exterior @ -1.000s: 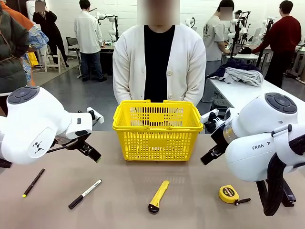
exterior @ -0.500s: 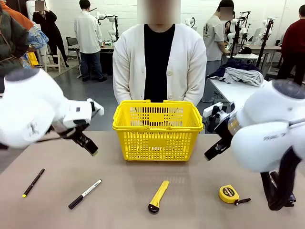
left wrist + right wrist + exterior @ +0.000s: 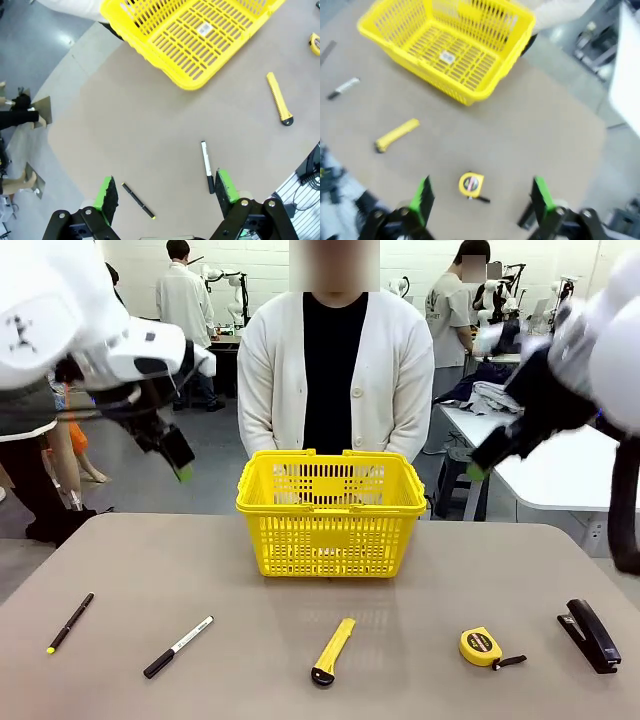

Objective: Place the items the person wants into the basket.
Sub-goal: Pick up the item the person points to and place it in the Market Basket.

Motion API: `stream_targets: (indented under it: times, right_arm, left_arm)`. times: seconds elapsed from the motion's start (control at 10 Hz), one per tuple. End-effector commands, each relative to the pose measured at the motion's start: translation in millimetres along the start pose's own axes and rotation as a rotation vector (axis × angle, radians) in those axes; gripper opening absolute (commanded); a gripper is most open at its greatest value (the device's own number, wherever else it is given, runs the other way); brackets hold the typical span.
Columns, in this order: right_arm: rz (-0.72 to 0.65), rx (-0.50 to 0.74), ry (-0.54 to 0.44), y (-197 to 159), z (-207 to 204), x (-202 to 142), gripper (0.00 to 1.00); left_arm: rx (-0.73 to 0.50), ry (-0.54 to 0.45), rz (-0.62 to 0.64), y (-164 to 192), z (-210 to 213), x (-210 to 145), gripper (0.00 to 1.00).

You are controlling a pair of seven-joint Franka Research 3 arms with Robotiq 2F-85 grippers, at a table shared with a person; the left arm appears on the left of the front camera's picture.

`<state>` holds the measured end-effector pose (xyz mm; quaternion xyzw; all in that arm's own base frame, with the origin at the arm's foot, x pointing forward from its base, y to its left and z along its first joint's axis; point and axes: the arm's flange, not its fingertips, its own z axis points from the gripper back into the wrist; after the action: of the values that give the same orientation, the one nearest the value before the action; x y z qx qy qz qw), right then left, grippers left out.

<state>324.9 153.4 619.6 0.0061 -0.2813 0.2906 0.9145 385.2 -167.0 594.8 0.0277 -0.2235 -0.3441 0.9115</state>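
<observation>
here left gripper [image 3: 166,189] and right gripper [image 3: 481,194] gape empty; basket [image 3: 330,540] label [image 3: 203,30] unreadable.

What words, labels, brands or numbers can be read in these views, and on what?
No text is legible.
White sticker on the yellow basket floor: too small to read.
Label on the tape measure: blurred, unreadable.
Black logo mark on the left arm: no letters.

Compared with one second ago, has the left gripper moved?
Yes. The left gripper has risen: it was low beside the basket wall, and now it hangs left of the basket well above rim height.
</observation>
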Motion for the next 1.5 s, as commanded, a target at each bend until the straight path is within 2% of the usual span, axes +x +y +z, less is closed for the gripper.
stream_targets:
  times: [0.0,0.1,0.2,0.7,0.8,0.9,1.0,1.1,1.4]
  right_arm:
    - [-0.006,-0.052,0.002,11,18,17,1.0]
    - [-0.006,-0.055,-0.011,14,25,18,1.0]
    - [0.007,-0.011,-0.021,7,25,12,1.0]
    - [0.004,-0.015,-0.016,11,28,15,1.0]
    - [0.079,0.21,0.072,-19,26,-2,1.0]
    - [0.111,0.366,0.078,-49,25,-21,1.0]
    - [0.151,0.464,0.045,-78,24,-40,1.0]
    - [0.189,0.531,0.035,-104,26,-67,1.0]
    - [0.154,0.599,-0.201,-149,63,-132,1.0]
  left_arm:
    - [0.015,-0.013,0.001,7,13,5,1.0]
    - [0.023,-0.023,0.0,7,22,5,1.0]
    - [0.008,-0.016,0.005,4,12,5,1.0]
    - [0.008,-0.016,0.005,4,12,5,1.0]
    - [0.008,-0.014,0.006,4,13,6,1.0]
    - [-0.184,-0.072,-0.027,41,20,-11,1.0]
    - [-0.312,-0.12,-0.053,70,27,-30,1.0]
    - [-0.356,-0.168,-0.075,94,41,-56,1.0]
    - [-0.373,-0.275,-0.07,137,75,-120,1.0]
